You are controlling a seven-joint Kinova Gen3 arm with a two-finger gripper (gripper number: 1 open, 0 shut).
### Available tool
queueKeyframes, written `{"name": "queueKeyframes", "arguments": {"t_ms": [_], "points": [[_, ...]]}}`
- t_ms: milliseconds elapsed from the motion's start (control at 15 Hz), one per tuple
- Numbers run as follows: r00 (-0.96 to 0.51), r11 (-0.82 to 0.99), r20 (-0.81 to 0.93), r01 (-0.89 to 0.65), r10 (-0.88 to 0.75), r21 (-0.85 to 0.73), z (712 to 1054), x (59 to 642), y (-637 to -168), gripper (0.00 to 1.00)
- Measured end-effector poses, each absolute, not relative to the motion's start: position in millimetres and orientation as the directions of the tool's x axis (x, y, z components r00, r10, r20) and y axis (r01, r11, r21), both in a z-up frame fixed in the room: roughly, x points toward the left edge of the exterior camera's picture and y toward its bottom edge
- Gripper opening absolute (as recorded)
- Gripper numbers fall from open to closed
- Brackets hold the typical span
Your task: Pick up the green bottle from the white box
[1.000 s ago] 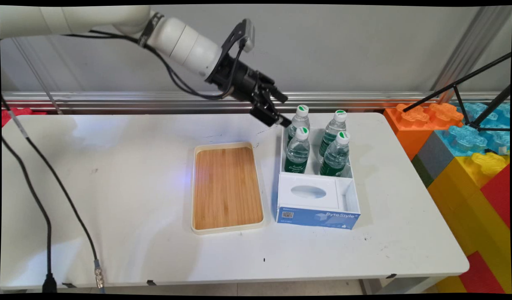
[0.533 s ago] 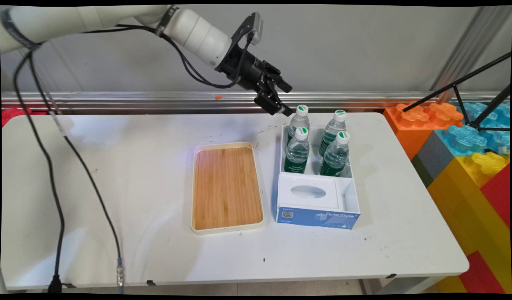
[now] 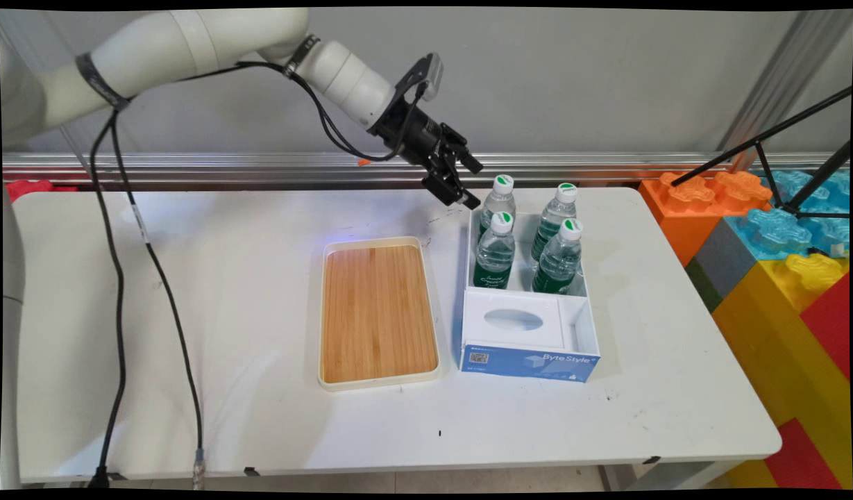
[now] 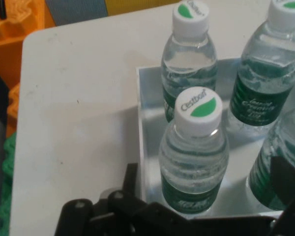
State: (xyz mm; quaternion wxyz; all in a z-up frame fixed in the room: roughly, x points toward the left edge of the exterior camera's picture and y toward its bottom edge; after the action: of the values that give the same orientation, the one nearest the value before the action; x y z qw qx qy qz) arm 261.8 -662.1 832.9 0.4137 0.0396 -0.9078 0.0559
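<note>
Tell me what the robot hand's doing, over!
End effector open, empty. Hovers beside far-left bottle in white box. Three more bottles close by.

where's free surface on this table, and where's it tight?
Free: the white table left of the bamboo tray, the near strip in front of the tray and the blue-fronted box, and the strip right of the box. The tray holds nothing. Tight: the box's rear compartment, packed with four water bottles; the hand hovers at its far-left corner.
</note>
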Motion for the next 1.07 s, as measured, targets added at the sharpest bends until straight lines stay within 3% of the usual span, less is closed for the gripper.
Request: {"name": "queueKeyframes", "arguments": {"t_ms": [1067], "points": [[-0.589, 0.992, 0.802, -0.121, -0.100, 0.035, 764, 232, -686, 1.00]]}}
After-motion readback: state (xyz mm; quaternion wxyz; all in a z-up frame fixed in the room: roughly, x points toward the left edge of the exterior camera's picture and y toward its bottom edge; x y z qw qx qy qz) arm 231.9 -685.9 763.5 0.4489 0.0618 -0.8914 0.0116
